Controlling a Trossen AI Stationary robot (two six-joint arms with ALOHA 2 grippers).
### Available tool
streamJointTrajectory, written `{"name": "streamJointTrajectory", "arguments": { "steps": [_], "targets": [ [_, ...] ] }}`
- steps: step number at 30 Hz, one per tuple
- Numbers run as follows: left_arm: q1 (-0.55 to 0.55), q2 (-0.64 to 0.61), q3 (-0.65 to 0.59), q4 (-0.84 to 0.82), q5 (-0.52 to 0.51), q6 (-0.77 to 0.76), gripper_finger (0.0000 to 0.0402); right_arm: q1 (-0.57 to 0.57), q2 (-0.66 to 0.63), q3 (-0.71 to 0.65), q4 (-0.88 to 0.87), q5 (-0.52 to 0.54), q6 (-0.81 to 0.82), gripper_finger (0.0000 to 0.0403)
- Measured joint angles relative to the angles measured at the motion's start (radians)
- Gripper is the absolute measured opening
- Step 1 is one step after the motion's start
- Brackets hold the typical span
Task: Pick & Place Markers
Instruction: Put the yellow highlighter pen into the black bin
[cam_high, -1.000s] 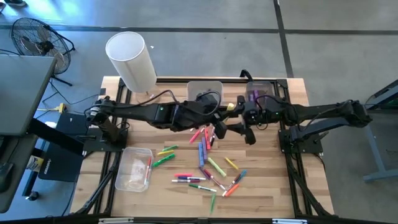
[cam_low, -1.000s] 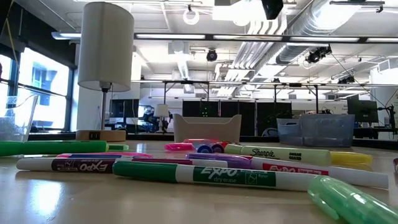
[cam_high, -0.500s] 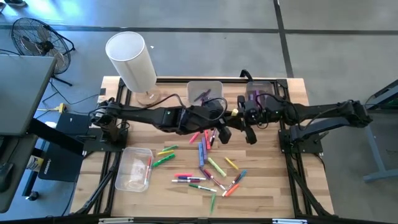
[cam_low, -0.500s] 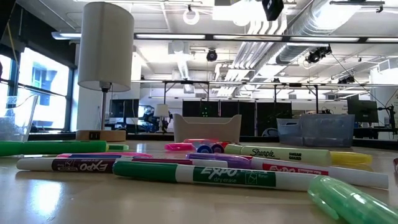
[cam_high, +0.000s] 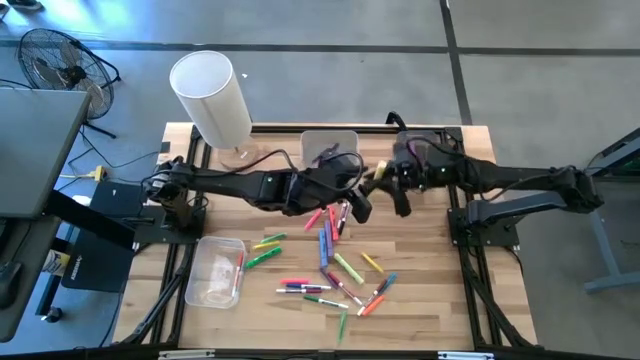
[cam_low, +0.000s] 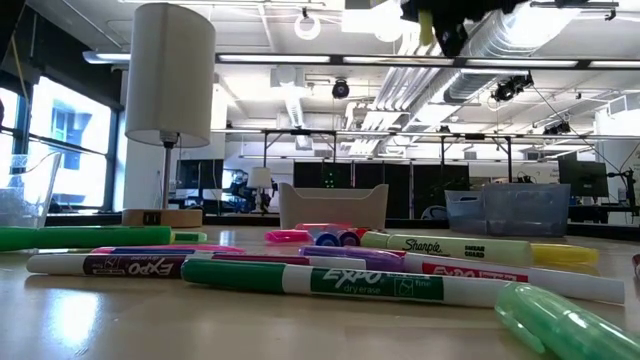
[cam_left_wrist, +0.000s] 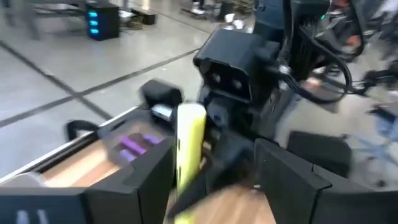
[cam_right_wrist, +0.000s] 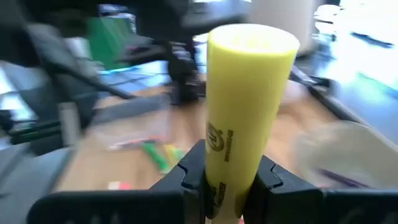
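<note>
Nearest us on the table (cam_high: 420, 300), the markers (cam_high: 335, 262) lie scattered in pink, green, blue and yellow; we read "EXPO dry erase" on a green marker (cam_low: 320, 278) and "Sharpie" on a yellow one (cam_low: 460, 247). Farther back, above the table's middle, our right hand (cam_high: 378, 176) is clenched on a yellow marker (cam_right_wrist: 245, 106). Just left of it, our left hand (cam_high: 355, 205) stands released, fingers (cam_left_wrist: 143, 180) spread either side of that marker.

I see a white lamp (cam_high: 210, 97) on the wooden table (cam_high: 440, 300). Right of the lamp sit two clear bins (cam_high: 330, 147); another bin (cam_high: 215, 272) lies below it.
</note>
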Motion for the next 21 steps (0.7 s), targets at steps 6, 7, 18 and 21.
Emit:
{"name": "streamJointTrajectory", "arguments": {
  "steps": [6, 7, 18, 21],
  "targets": [
    [0.001, -0.102, 0.0, -0.317, -0.063, -0.188, 0.0213, -0.175, -0.074, 0.002, -0.166, 0.075, 0.002, 0.0047],
    [0.001, -0.117, 0.0, -0.387, -0.062, -0.231, 0.021, -0.211, -0.076, 0.001, -0.203, 0.083, 0.002, 0.0047],
    [0.0, -0.154, -0.035, -0.963, 0.01, -0.593, 0.0184, -0.649, 0.07, 0.001, -0.459, 0.027, 0.014, 0.0047],
    [0.001, -0.16, -0.098, -0.962, 0.069, -0.577, 0.0184, -0.722, 0.152, 0.0, -0.484, 0.026, 0.001, 0.0047]
  ]
}}
